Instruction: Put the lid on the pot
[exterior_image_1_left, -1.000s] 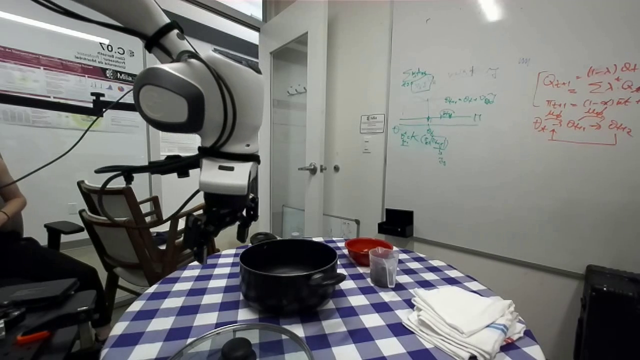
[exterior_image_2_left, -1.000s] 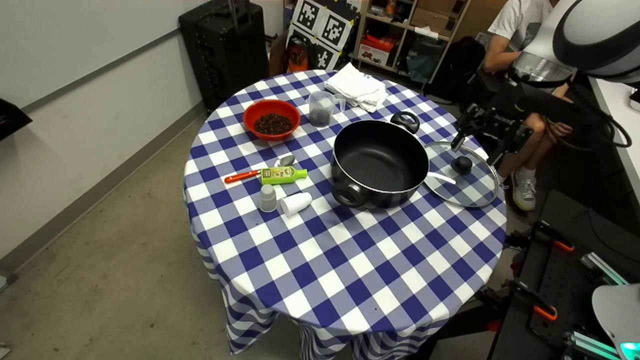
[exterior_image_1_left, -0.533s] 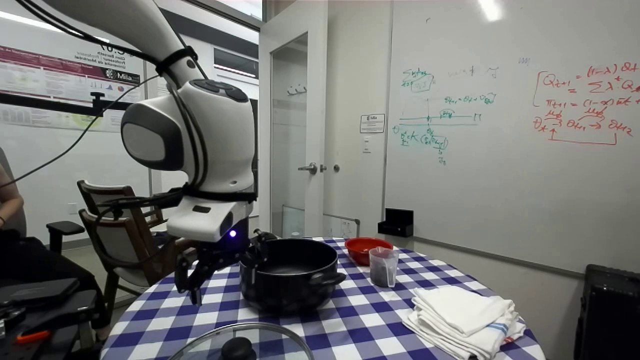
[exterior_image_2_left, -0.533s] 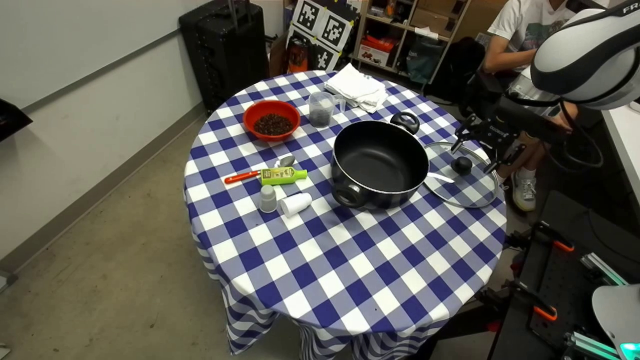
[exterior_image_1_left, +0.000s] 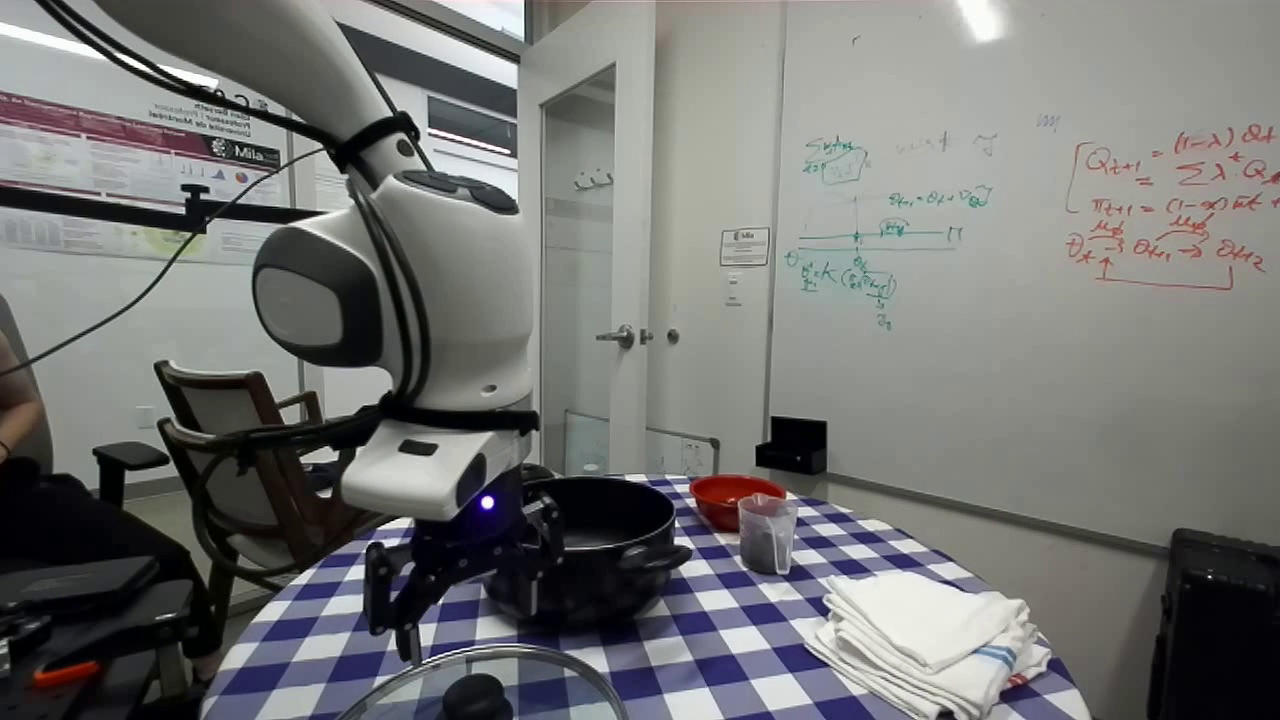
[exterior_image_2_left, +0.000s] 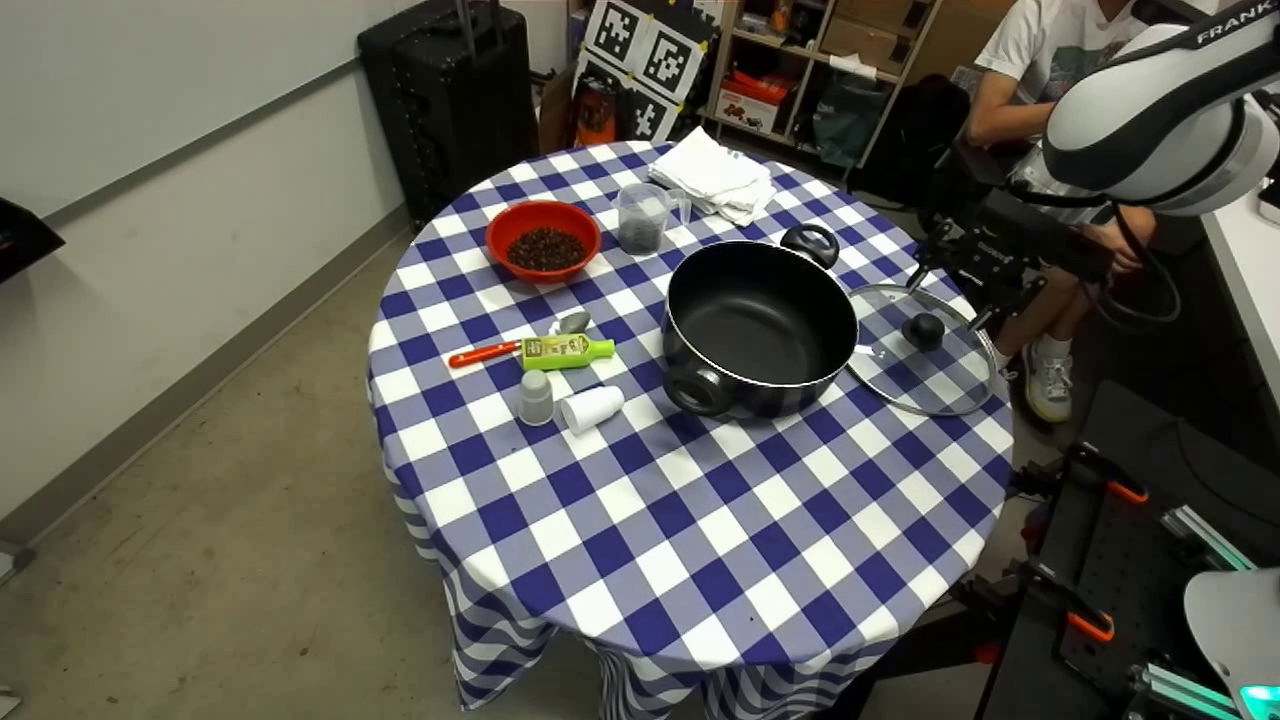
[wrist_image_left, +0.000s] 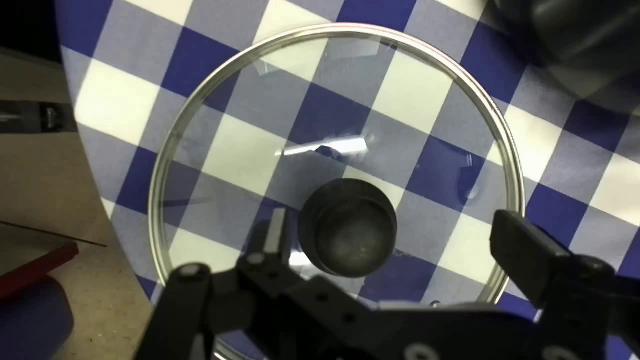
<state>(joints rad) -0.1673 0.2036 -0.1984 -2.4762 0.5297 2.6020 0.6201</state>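
The claw (exterior_image_1_left: 472, 622) has come lower than half a second ago — spread wide, gripping nothing — above the glass lid (exterior_image_2_left: 925, 346), which lies on the checkered cloth (exterior_image_2_left: 730, 520) just beside the black pot (exterior_image_2_left: 760, 312). A red bowl (exterior_image_2_left: 540, 213) holds dark, bean-like bits (exterior_image_2_left: 546, 249); a clear jug (exterior_image_2_left: 640, 200) has dark contents (exterior_image_2_left: 640, 238).

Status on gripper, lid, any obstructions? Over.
Gripper open above lid. Lid beside pot, knob up. Nothing visible blocking knob.

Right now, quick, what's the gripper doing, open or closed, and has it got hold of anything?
Gripper: open, holding nothing; the lid is not gripped.
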